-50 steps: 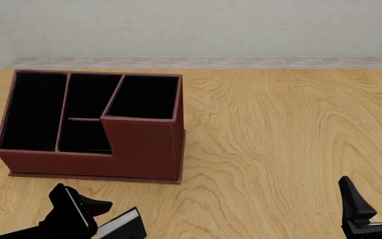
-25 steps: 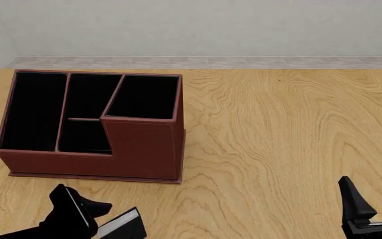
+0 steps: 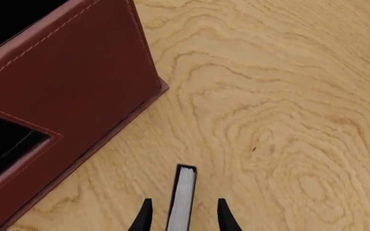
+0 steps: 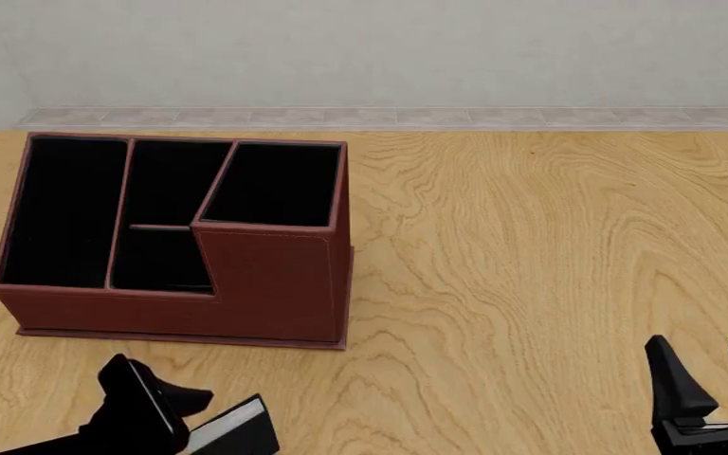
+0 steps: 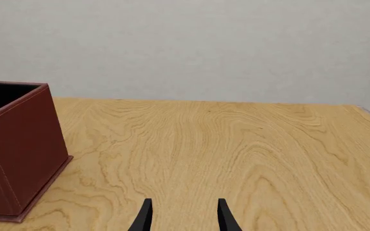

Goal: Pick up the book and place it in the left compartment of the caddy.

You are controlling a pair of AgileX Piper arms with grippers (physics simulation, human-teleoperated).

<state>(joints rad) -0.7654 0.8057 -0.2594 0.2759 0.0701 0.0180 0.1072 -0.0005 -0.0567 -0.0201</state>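
Black-covered, the book (image 3: 183,197) stands on edge between the left pincer's (image 3: 181,215) spread fingers, straddled but not yet pinched, just in front of the caddy (image 4: 276,284). Right pincer (image 5: 182,214) idles spread over bare worktop (image 4: 554,246), leaving room.

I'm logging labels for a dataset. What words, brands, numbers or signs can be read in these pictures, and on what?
None can be read.
The book shows only plain black covers and white page edges.
The caddy shows bare leather-look walls with stitching and no logo.
The table and the wall carry no signs.
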